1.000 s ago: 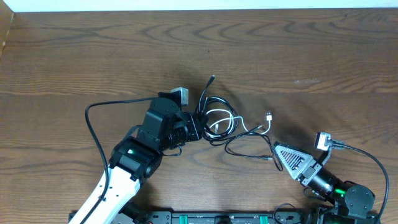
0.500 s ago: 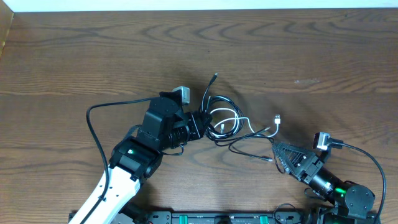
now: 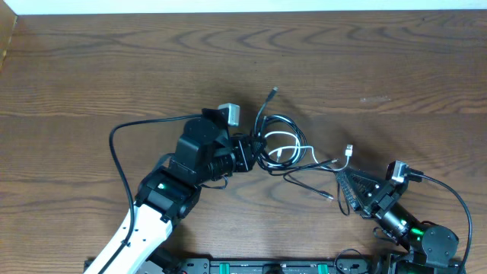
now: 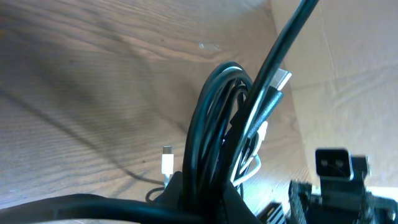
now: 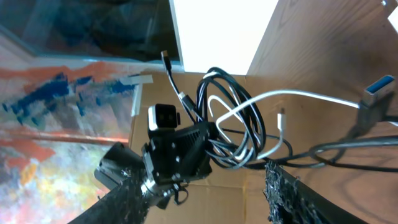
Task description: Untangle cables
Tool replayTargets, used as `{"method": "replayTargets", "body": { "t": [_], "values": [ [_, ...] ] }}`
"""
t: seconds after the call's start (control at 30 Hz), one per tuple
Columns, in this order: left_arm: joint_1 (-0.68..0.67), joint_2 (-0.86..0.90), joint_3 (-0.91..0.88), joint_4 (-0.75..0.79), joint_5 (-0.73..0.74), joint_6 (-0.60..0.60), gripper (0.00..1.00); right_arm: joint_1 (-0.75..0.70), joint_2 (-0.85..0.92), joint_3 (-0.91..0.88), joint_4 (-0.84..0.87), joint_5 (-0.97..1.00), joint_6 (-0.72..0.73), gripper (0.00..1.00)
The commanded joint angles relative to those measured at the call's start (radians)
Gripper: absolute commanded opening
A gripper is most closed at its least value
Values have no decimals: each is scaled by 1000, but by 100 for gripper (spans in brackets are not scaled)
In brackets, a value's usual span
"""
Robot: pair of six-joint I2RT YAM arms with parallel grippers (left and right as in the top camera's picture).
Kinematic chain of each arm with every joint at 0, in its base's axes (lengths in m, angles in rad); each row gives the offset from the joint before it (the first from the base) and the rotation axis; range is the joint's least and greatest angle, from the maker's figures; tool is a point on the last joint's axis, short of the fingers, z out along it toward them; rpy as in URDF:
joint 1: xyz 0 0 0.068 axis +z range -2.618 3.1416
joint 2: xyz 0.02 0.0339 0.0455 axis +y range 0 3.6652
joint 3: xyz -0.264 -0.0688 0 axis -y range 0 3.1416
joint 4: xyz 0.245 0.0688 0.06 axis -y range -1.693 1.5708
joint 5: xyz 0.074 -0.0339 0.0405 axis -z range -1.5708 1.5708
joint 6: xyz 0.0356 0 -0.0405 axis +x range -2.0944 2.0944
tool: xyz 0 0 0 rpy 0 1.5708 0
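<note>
Cables (image 3: pixel 278 148): one knot in the middle of the worktop (image 3: pixel 114 61), between my two hands; black loops with the white cable (image 3: pixel 293 148) threaded through.
left hand (image 3: pixel 249 152): clamped on the black coil (image 4: pixel 211 124); wrist view shows the loops running into the jaws. I read it as the anchor, so the knot can't slide when the other side pulls.
right hand (image 3: pixel 346 189): fingers (image 5: pixel 283 190) spread, nothing pinched; white cable and loose black strand (image 3: pixel 308 185) cross the gap. Looks set to close on a loose end.
white plug (image 3: pixel 348 150): end of the white cable, just beside right hand.
black connector (image 3: pixel 272 93): sticks out the far side, free.
progress: early, knot intact.
risk: a pull on the white cable may tighten the loops.
</note>
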Motion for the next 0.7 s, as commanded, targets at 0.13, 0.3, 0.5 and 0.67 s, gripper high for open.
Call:
{"method": "replayTargets", "body": {
  "t": [0.13,0.3,0.5,0.67],
  "values": [
    [-55,-4,20,45,20,132,8,60,-5,-1,-43,127,49,56],
    [-59,-4,20,84,20,134,7,127,-5,-1,-163,177,49,55],
    [-59,-4,20,112,21,134,8,207,-5,-1,-183,296,49,56],
    [-66,-4,20,109,24,142,7,246,-5,-1,-183,383,104,57]
  ]
}}
